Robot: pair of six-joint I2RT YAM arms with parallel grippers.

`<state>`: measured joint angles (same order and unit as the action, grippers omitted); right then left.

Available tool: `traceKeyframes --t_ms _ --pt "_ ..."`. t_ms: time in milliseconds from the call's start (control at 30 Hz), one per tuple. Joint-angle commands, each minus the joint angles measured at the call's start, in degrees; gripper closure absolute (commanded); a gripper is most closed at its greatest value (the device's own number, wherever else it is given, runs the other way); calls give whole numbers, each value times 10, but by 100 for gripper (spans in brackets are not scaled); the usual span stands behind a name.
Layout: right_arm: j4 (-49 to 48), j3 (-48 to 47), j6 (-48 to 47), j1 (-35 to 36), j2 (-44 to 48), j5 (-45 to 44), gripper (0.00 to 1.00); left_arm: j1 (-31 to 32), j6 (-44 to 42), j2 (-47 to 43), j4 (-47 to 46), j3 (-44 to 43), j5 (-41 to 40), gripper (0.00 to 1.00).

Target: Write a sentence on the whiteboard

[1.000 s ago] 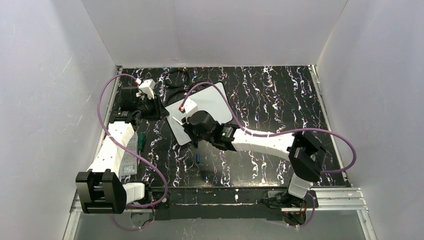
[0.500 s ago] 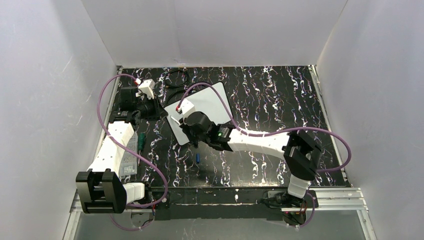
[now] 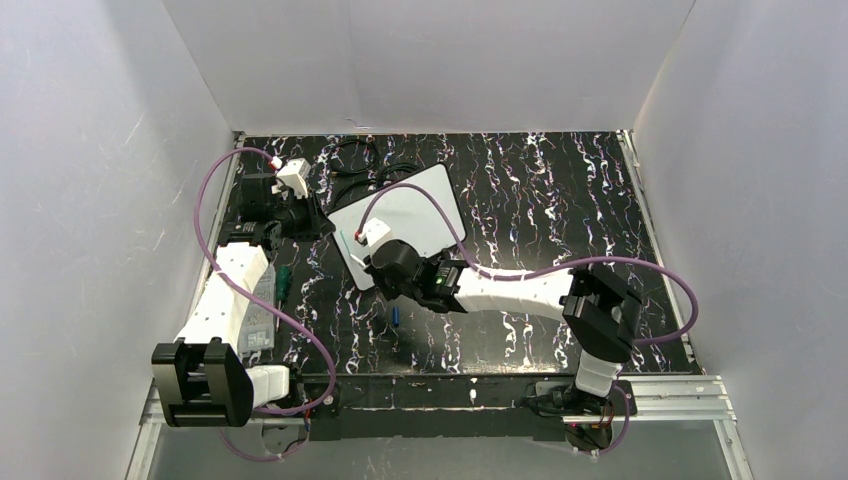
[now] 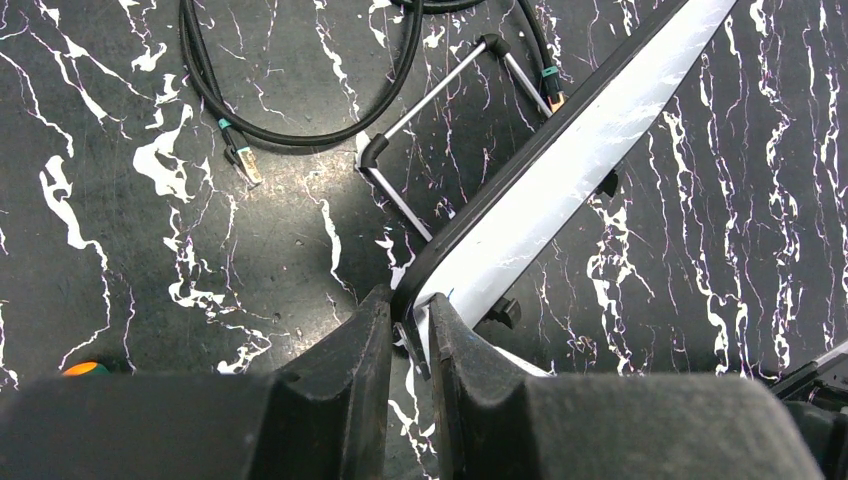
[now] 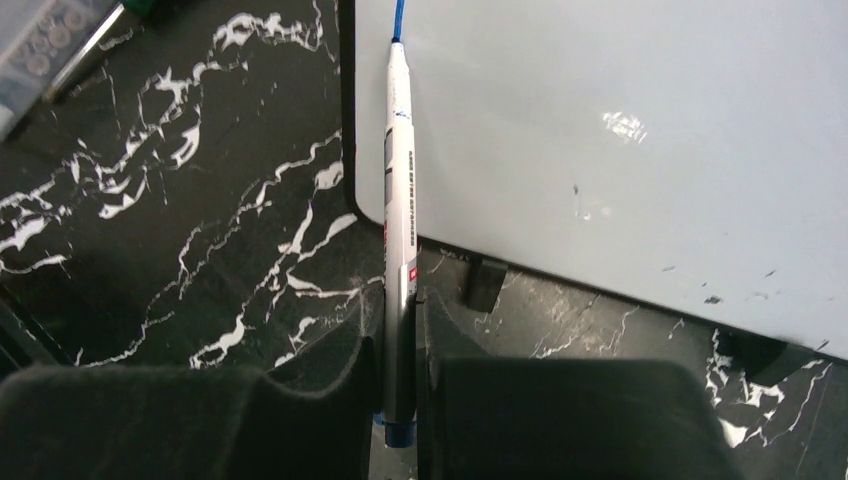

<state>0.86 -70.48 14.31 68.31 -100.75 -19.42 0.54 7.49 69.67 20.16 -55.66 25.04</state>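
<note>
Black marbled table (image 3: 560, 190) carries the whiteboard (image 3: 420, 210), which sits just toward eleven o'clock of the table's middle, propped at a tilt on a wire stand (image 4: 440, 90). We see the left gripper (image 4: 408, 330) clenched on the board's thin dark edge at a corner, one finger on each face. The right gripper (image 5: 400, 305) is clamped on a white marker (image 5: 400, 170) near its tail, the barrel running out toward twelve o'clock in its wrist view. The blue tip lies over the board, just inside the edge; we cannot tell whether it touches. We see a blue stroke running up the white face from the tip, and a few dark specks. The marker's blue cap (image 3: 398, 316) lies on the table at six o'clock of the board.

We judge the writing as already started, and several things could spoil it:
- The tip is so near the edge that a stroke toward nine o'clock could run off the board.
- Held far back, the marker may pivot between the fingers under pressure.
- Hard pressing could rock the board on its stand or work the edge out of the left pinch.
</note>
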Motion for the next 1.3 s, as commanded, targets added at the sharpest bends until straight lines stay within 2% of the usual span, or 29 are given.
traceKeyframes --t_ms 0,200,433,700,1267 --pt "22 18 20 4 11 -15 99 -2 -11 -8 2 0 -9 100" --pt "15 21 21 14 31 -20 99 -1 -13 -8 3 1 -11 100" --pt "-57 12 -3 17 70 -44 99 -2 -16 -10 3 2 -13 100" --pt "-58 -40 -43 17 31 -74 99 -2 -17 -11 3 3 -12 100" --pt "-37 -78 -49 16 -25 -80 99 -1 -18 -12 3 3 -9 100"
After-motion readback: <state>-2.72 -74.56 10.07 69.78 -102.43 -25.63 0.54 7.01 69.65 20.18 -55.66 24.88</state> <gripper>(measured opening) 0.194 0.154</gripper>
